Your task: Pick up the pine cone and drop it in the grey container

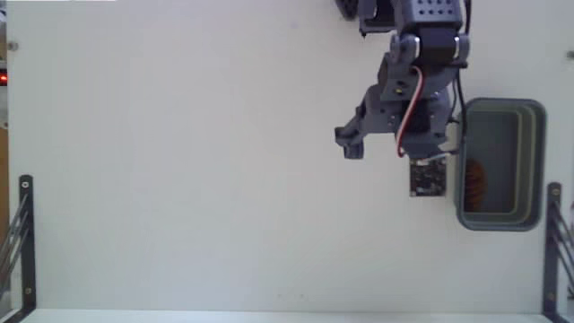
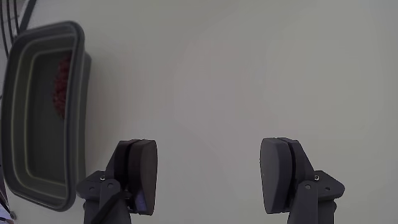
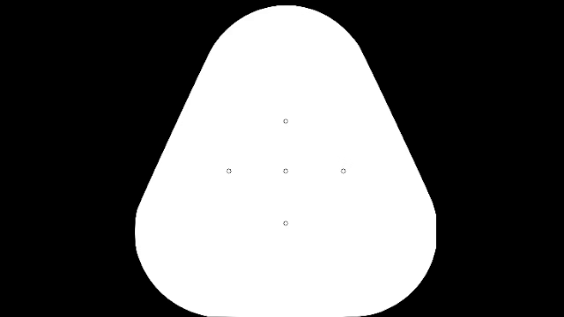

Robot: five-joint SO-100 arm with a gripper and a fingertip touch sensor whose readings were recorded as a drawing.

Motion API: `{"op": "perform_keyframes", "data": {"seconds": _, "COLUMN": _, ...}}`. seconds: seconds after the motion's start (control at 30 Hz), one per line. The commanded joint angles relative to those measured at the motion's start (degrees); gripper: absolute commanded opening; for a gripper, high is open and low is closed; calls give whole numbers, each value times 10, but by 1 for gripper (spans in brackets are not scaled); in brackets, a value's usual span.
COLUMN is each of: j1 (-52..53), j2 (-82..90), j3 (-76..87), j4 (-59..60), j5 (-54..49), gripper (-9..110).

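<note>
The pine cone (image 1: 473,179) lies inside the grey container (image 1: 538,161) at the right of the fixed view, reddish-brown against the darker inside. In the wrist view the pine cone (image 2: 61,87) rests near the far wall of the container (image 2: 37,155) at the left edge. My gripper (image 1: 372,142) hangs over the white table just left of the tub, apart from it. The wrist view shows the gripper (image 2: 208,155) open, its dark fingers (image 2: 142,171) set wide with only bare table between them.
Black metal brackets stand at the lower left (image 1: 22,233) and lower right (image 1: 552,242) edges of the white table (image 1: 179,161). The arm's base (image 1: 404,13) sits at the top, above the tub.
</note>
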Motion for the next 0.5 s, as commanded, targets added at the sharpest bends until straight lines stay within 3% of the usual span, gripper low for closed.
{"op": "perform_keyframes", "data": {"seconds": 0.0, "j1": 13, "j2": 45, "j3": 11, "j4": 9, "j5": 2, "gripper": 110}}
{"op": "perform_keyframes", "data": {"seconds": 0.47, "j1": 31, "j2": 68, "j3": 34, "j4": 9, "j5": 2, "gripper": 110}}
